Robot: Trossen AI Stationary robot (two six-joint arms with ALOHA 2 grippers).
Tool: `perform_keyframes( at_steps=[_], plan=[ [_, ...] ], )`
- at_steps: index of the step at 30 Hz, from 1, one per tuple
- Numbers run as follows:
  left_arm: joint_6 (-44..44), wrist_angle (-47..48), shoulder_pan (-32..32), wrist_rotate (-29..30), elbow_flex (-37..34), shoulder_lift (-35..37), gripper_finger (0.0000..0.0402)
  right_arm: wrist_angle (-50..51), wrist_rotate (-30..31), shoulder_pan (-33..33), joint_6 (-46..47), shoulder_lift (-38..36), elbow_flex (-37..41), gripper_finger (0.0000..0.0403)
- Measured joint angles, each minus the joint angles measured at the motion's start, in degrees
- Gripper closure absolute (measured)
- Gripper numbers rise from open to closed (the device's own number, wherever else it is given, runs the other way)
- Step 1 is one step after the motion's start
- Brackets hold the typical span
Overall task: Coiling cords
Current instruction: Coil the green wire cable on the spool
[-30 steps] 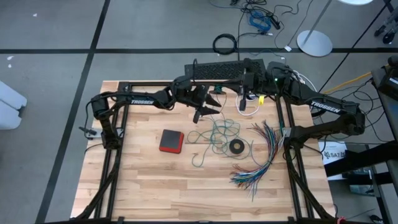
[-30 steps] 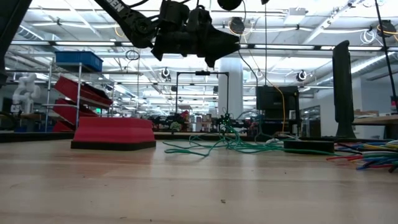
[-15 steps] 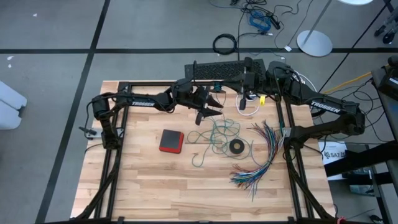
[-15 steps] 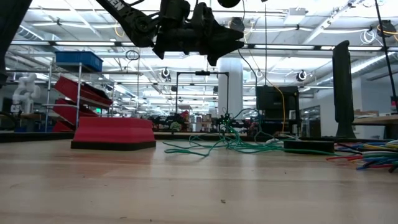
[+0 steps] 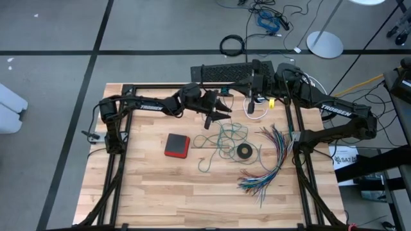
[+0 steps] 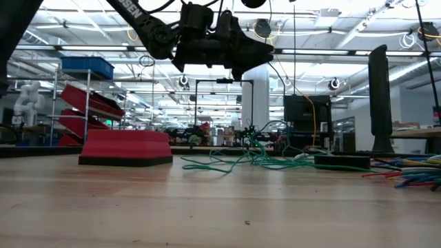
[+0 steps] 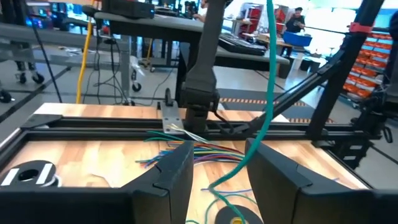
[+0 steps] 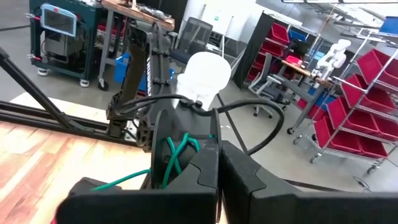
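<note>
The teal-green cord (image 5: 221, 138) lies in a loose tangle at mid-table, and one strand (image 7: 268, 74) rises from it to my right gripper (image 5: 252, 95), which is raised over the far side and shut. My left gripper (image 5: 221, 108) hovers level above the table beside that strand, fingers open. In the left wrist view the strand curves across the gap just beyond its fingertips (image 7: 217, 168); whether it touches them I cannot tell. The white cord (image 5: 250, 109) lies looped near the far edge, with its round black-and-white piece (image 7: 28, 174) resting on the wood. My right gripper pinches a black spool wound with the teal cord (image 8: 177, 155) between its two shut fingers. The fingers lie level, coming from the table's right side. Below the hold the cord hangs straight down, and its lower length rests in the tangle on the table.
A red block (image 5: 176, 145) lies left of the tangle. A small black ring (image 5: 244, 151) sits just right of it, beside a fanned bundle of multicoloured wires (image 5: 270, 160). A black frame (image 5: 122, 154) borders the table, and a dark keyboard-like panel (image 5: 231, 69) lies at the far edge.
</note>
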State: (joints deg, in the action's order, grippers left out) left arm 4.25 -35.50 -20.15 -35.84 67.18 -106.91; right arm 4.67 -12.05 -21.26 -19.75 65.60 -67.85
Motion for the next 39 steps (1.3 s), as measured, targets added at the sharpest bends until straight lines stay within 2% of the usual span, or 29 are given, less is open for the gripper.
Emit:
perform_keyframes(
  at_steps=[7,13,18,24,34,39],
  plan=[
    [1.4,0.5,-1.1,-3.4,0.0,0.0,0.0251,0.3,-0.1,0.0,-0.2,0.0,0.0,0.0403],
    [1.1,0.5,-1.6,-3.3,0.0,0.0,0.0258,0.3,-0.1,0.0,-0.5,0.0,0.0,0.0403],
    [-0.9,1.0,-1.5,-2.4,0.0,0.1,0.0304,0.3,-0.1,0.0,-0.5,0.0,0.0,0.0403],
    [-4.6,2.6,-1.0,-1.3,0.0,0.1,0.0391,0.3,-0.1,0.0,-0.5,0.0,0.0,0.0403],
    [-5.2,2.3,-1.1,1.3,0.0,0.1,0.04,1.6,-0.1,0.0,0.9,0.0,0.0,0.0403],
    [-6.6,5.1,-2.5,2.5,0.0,0.1,0.04,4.2,0.0,0.0,0.4,0.0,0.0,0.0403]
  ],
)
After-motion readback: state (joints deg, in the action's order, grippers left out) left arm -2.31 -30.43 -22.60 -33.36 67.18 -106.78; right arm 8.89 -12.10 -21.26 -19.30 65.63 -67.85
